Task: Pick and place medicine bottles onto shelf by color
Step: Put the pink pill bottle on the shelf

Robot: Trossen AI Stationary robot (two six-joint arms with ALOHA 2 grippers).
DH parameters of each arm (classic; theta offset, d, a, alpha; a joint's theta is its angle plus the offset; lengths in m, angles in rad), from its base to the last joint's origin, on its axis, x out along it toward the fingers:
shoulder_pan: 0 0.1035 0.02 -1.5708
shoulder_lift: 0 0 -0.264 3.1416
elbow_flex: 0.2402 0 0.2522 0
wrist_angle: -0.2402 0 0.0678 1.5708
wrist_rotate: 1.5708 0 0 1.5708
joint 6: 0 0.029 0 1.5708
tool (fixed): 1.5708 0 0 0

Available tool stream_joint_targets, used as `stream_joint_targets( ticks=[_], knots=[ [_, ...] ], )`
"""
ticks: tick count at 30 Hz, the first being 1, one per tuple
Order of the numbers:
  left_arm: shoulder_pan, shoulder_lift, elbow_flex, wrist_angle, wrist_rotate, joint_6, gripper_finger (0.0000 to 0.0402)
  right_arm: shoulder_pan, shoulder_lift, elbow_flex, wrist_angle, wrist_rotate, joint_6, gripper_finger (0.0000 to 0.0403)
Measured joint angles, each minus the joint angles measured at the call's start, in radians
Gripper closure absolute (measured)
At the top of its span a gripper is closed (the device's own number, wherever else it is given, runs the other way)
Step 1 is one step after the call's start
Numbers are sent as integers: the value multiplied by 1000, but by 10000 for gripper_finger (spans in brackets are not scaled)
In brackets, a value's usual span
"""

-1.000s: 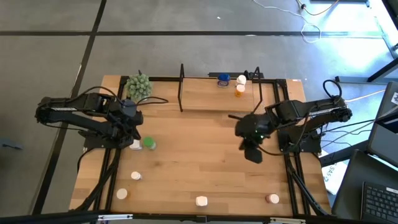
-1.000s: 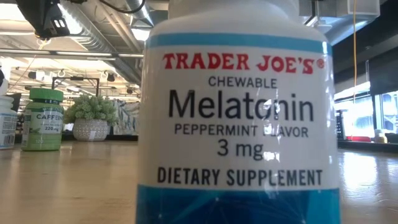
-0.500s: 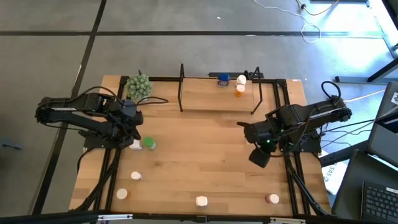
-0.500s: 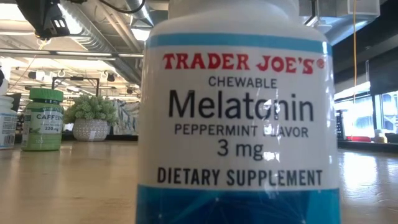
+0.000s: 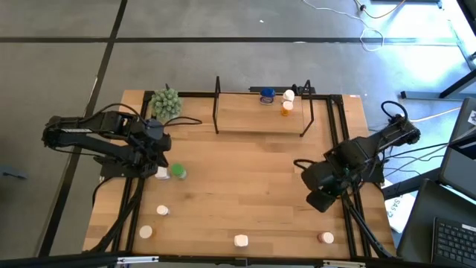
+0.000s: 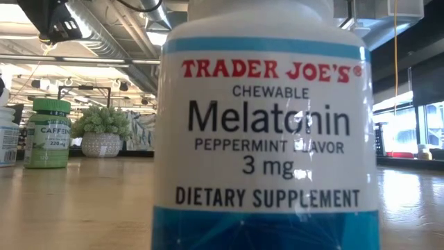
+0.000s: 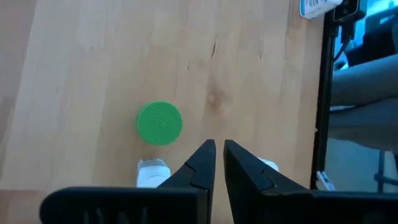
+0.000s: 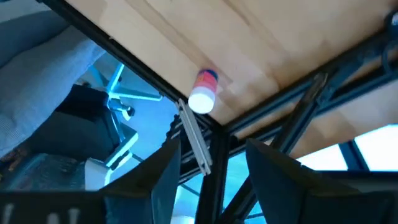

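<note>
Bottles are split: blue (image 5: 267, 94), white (image 5: 288, 94) and orange (image 5: 286, 109) already sit on the shelf (image 5: 245, 123), the rest scattered over the bench (image 5: 245, 186). Right pincer (image 8: 208, 171) is spread apart, empty, facing a red one (image 8: 203, 94); left pincer (image 7: 219, 163) pinched together beside the green cap (image 7: 159, 123). Melatonin bottle (image 6: 263, 125) hogs the low view.

"TRADER JOE'S CHEWABLE Melatonin PEPPERMINT FLAVOR 3 mg DIETARY SUPPLEMENT" is printed on the near white bottle (image 6: 263, 132); "CAFFEI…" is read on the green bottle (image 6: 47, 135).
</note>
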Motion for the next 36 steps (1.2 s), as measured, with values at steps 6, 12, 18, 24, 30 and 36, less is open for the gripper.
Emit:
stream_joint_targets(
  ticks=[6, 12, 18, 24, 30, 36],
  knots=[
    [0, 0, 0, 48, 0, 51, 374, 98, 3, 0, 21, 24, 243, 224],
    [0, 0, 0, 61, 1, 52, 374, 185, 13, -49, 138, 27, 482, 225],
    [0, 0, 0, 109, 6, 86, 374, 236, 14, -250, 386, -17, 638, 225],
    [0, 0, 0, 144, 7, 104, 374, 245, 14, -413, 566, -54, 723, 225],
    [0, 0, 0, 144, 8, 103, 374, 245, 14, -518, 710, -126, 729, 225],
    [0, 0, 0, 144, 8, 103, 374, 247, 14, -558, 727, -166, 738, 225]
  ],
)
